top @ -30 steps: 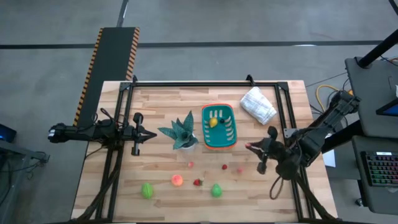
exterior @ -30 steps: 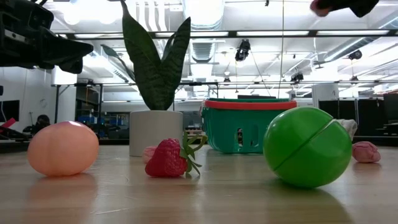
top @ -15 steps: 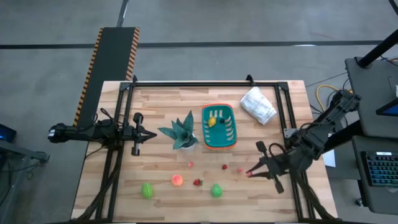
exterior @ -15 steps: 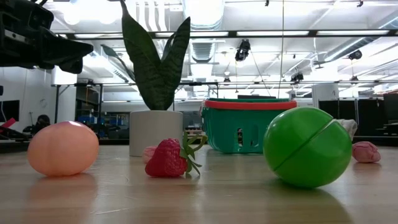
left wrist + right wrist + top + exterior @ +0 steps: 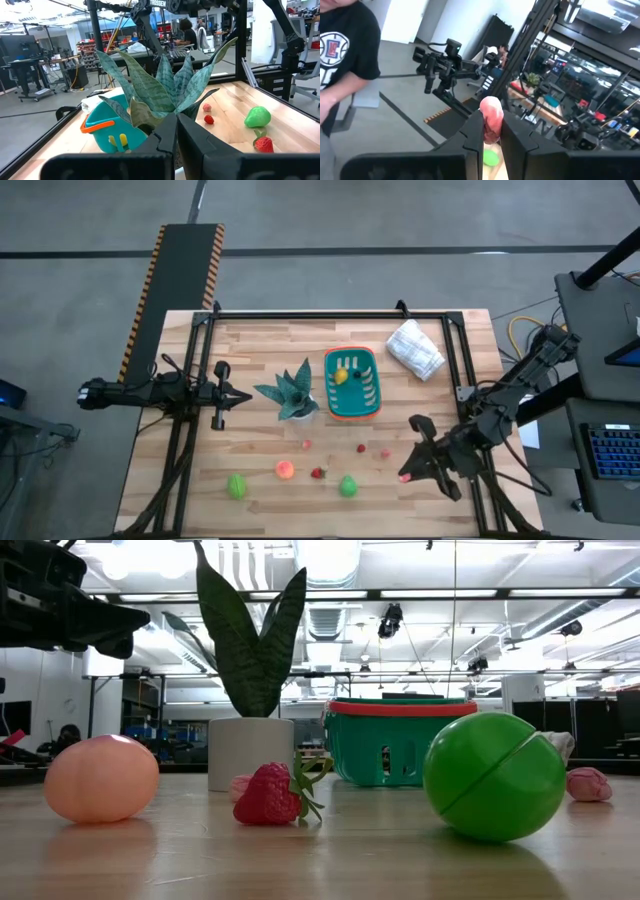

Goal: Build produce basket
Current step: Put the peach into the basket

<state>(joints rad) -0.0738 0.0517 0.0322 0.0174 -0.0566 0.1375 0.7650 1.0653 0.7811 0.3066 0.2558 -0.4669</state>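
Note:
The teal basket (image 5: 352,383) with an orange band stands on the table right of the potted plant (image 5: 290,392), with a yellow piece (image 5: 343,376) inside. Loose produce lies toward the near edge: a green ball (image 5: 236,485), an orange piece (image 5: 285,470), a strawberry (image 5: 318,473), a green pear (image 5: 347,486) and small red bits (image 5: 361,448). My right gripper (image 5: 408,475) hovers at the near right, shut on a small pink toy piece (image 5: 491,107). My left gripper (image 5: 245,397) waits shut, level, left of the plant. My right gripper pinches the pink piece (image 5: 492,116) between its two fingers (image 5: 472,132), and the piece's rounded end sticks out past the fingertips. The fingers lie about level and come from the table's right side. The piece is lifted clear of the table.
A crumpled white bag (image 5: 415,348) lies at the far right of the table. A black frame rail (image 5: 330,313) runs round the tabletop. Bare wood lies between the basket and the near row of produce. A person stands beyond the table in the right wrist view.
My right gripper has carried the pink piece from beside the basket toward the table's near edge and upward, leaving the low view. Its wrist has rolled and tipped up to about level. It stays shut on the piece.

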